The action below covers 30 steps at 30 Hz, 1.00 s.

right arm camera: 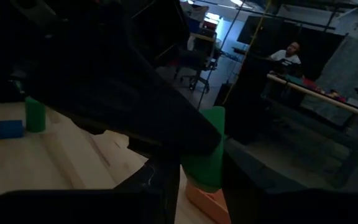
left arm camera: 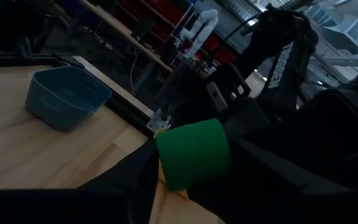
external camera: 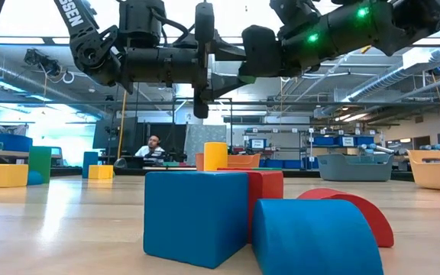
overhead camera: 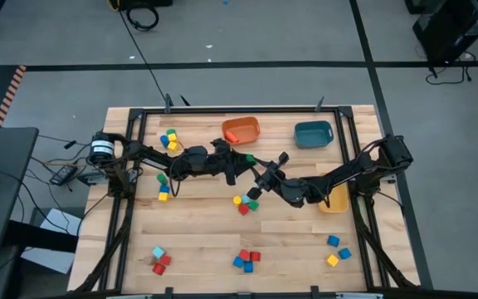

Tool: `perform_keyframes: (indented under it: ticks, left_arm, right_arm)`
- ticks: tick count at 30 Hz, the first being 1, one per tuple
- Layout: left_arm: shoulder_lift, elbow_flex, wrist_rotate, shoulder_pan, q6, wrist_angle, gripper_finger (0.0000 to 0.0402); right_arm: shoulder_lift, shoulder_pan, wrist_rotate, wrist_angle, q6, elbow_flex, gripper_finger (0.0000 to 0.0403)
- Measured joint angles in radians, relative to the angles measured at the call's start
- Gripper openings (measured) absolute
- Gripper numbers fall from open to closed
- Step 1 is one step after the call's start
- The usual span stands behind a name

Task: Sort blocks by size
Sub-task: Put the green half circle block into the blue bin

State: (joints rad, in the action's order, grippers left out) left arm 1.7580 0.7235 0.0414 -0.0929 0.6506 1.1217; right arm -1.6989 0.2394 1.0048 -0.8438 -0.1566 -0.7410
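Observation:
A green block (overhead camera: pixel 249 158) is held above the middle of the table, where my two grippers meet. It also shows in the left wrist view (left arm camera: pixel 194 152) and the right wrist view (right arm camera: pixel 207 149). My left gripper (overhead camera: pixel 239 164) reaches it from the left and is shut on it. My right gripper (overhead camera: pixel 260 173) reaches it from the right and is shut on it too. Other blocks lie loose in small groups: far left (overhead camera: pixel 169 139), left of centre (overhead camera: pixel 163 188), centre (overhead camera: pixel 246 203), and along the near edge (overhead camera: pixel 246 259). My left gripper pinches the green block's sides (left arm camera: pixel 166 155) between its two fingers, coming level from the table's left. The block is lifted clear of the table. My right gripper has the same block's sides (right arm camera: pixel 194 165) between its two fingers, coming level from the table's right.
An orange bin (overhead camera: pixel 241 129) and a teal bin (overhead camera: pixel 313 133) stand at the far edge, and a yellow bin (overhead camera: pixel 336 199) stands at the right under my right arm. More blocks lie near left (overhead camera: pixel 160 259) and near right (overhead camera: pixel 336 249). A person sits beyond the table (external camera: pixel 153 145).

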Motion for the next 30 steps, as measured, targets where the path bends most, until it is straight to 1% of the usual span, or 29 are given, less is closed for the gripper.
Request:
perform_keyframes:
  ticks: [3, 6, 11, 13, 19, 21, 23, 27, 30]
  left_arm:
    - [0.000, 0.000, -0.002, -0.009, -0.092, 0.001, 0.0232]
    - [0.000, 0.000, -0.010, -0.023, -0.163, 0.002, 0.0234]
    - [-0.002, 0.000, -0.038, -0.054, -0.181, 0.002, 0.0232]
    - [-0.005, 0.000, -0.072, -0.072, -0.195, 0.002, 0.0232]
    - [-0.014, 0.001, -0.218, -0.125, -0.201, -0.014, 0.0232]
    - [-0.018, 0.001, -0.248, -0.137, -0.203, -0.044, 0.0231]
    - [-0.018, 0.001, -0.249, -0.143, -0.231, -0.072, 0.0231]
    - [-0.019, 0.001, -0.240, -0.143, -0.339, -0.141, 0.0231]
    - [-0.032, 0.001, -0.211, -0.141, -0.405, -0.226, 0.0230]
  right_arm:
    - [0.000, 0.000, 0.023, 0.001, 0.012, 0.000, 0.0108]
    - [0.000, 0.000, 0.050, 0.002, 0.018, 0.000, 0.0108]
    - [0.000, -0.001, 0.057, 0.004, 0.013, 0.000, 0.0108]
    - [0.000, -0.001, 0.066, 0.004, 0.000, 0.000, 0.0107]
    - [0.000, -0.001, 0.182, 0.003, 0.000, 0.000, 0.0106]
    - [0.000, -0.001, 0.207, 0.003, 0.005, 0.000, 0.0105]
    - [0.002, -0.007, 0.233, 0.005, 0.013, 0.000, 0.0103]
    - [0.043, -0.039, 0.226, 0.043, 0.100, 0.019, 0.0101]
    - [0.101, -0.083, 0.149, 0.120, 0.233, 0.057, 0.0100]
